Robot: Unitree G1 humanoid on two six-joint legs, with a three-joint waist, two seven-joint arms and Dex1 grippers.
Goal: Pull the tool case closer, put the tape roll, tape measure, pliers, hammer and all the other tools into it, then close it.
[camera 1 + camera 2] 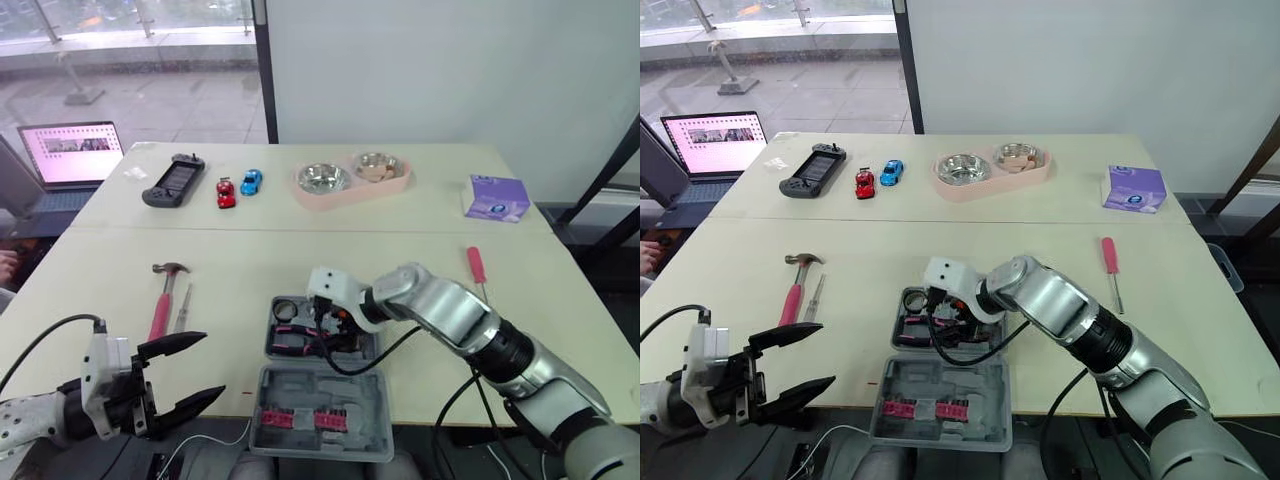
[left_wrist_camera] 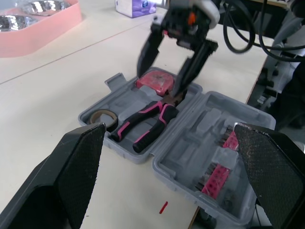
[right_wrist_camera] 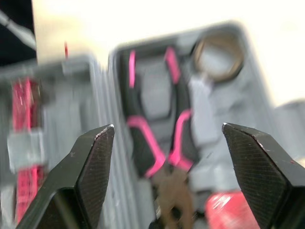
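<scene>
Right pincer point(image 3: 167, 126) hangs wide open and empty just above the pliers point(image 2: 145, 126), which lie in the open tool case point(image 2: 205, 124) beneath it; a finger snagging their head could drag them out of their slot; the hammer point(image 1: 165, 295) waits well to its left

Tape measure point(image 3: 227, 213) blurred & cut off at edge; laptop point(image 1: 70, 152) near L edge.

Laptop point(image 1: 70, 152), game controller point(image 1: 174, 181), red toy car point(image 1: 226, 193), blue toy car point(image 1: 250, 182), pink twin bowl point(image 1: 347, 199), purple box point(image 1: 496, 197)
</scene>
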